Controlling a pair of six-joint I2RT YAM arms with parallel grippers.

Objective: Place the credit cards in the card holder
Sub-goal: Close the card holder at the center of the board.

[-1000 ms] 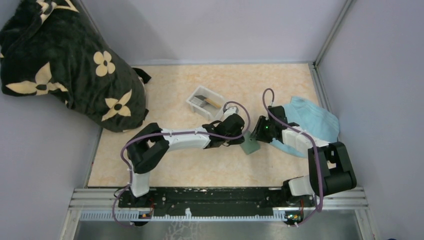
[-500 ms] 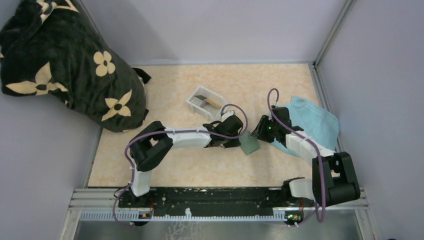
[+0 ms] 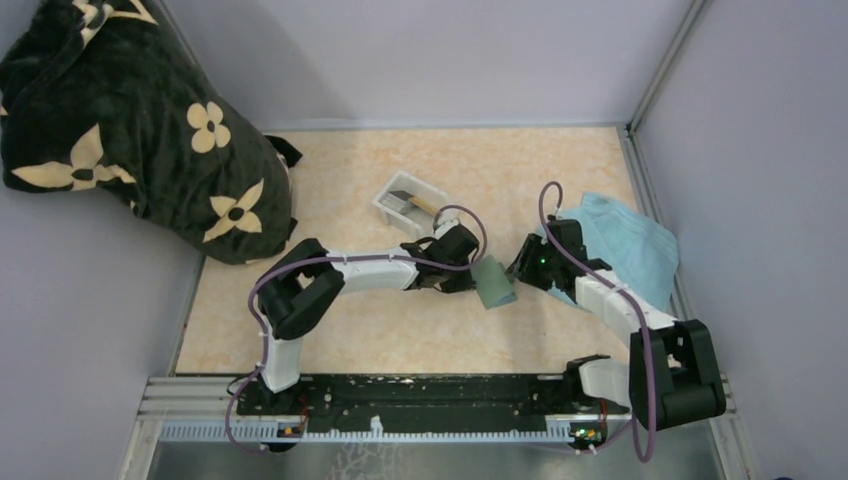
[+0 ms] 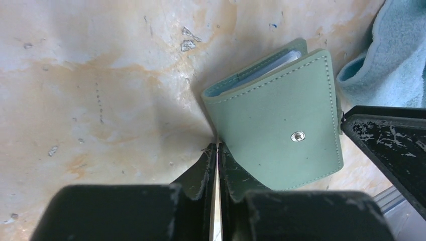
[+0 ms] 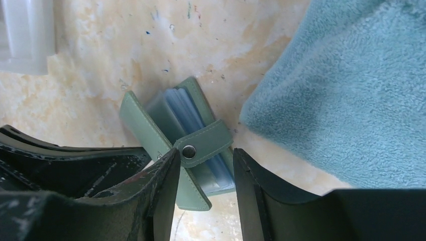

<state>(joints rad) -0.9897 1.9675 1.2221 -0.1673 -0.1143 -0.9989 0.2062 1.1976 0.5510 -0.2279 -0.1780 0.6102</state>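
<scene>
Two claws work one wallet. White tray (image 3: 384, 191) sits at 10 o'clock of it, with the credit cards (image 3: 412, 199) inside; none slotted yet.

Left gripper (image 4: 217, 148): jaws shut with nothing between them, tips pressed against the folded spine side, cover tipped up.

Card holder (image 4: 276, 125): mid-table, part open, clear sleeves showing.

Right gripper (image 5: 206, 153), at its 3 o'clock: jaws about half apart astride the snap strap, holding nothing.

Blue towel (image 5: 351, 90) at 2 o'clock, close.

Judgement: opening step. Keep the left tips pressed firm, draw the strap side outward and flat, avoid the towel, finish with slots facing up.
</scene>
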